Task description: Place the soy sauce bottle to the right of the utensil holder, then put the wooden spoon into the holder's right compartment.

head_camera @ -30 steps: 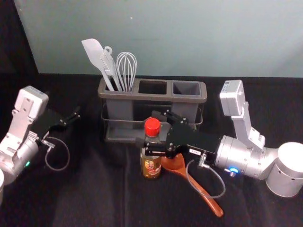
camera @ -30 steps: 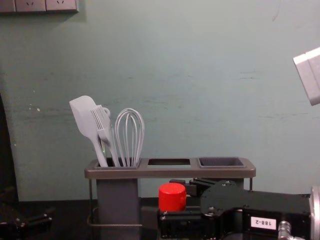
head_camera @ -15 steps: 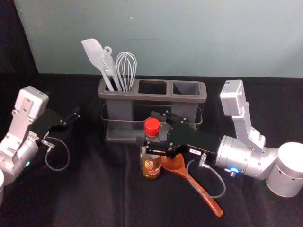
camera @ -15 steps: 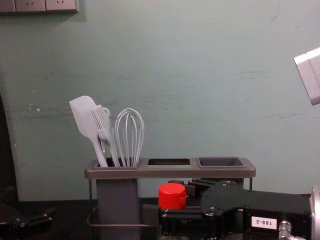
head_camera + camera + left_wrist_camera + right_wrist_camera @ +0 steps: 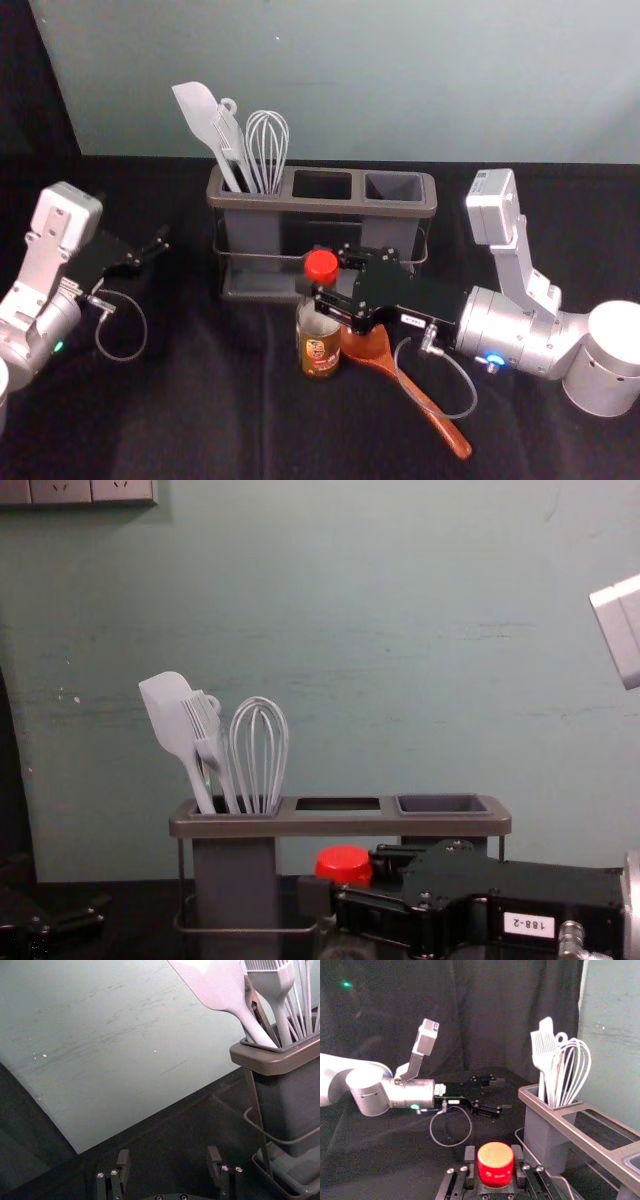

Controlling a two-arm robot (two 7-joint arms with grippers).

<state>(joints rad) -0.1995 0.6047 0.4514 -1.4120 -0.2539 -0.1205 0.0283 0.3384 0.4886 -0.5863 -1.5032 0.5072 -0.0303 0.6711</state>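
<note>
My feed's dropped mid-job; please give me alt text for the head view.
Right claw gripping an upright, brown, red-capped sauce bottle by its cap, before the grey plastic utensil holder. A reddish-brown wooden spoon lies beside the bottle; left claw at far left.

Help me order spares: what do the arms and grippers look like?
The left arm (green light) and right arm (blue light) are silvery, each with rounded joints and a boxy unit on a bracket. The left gripper and right gripper are black with silver screws, each with a looped grey cable.
</note>
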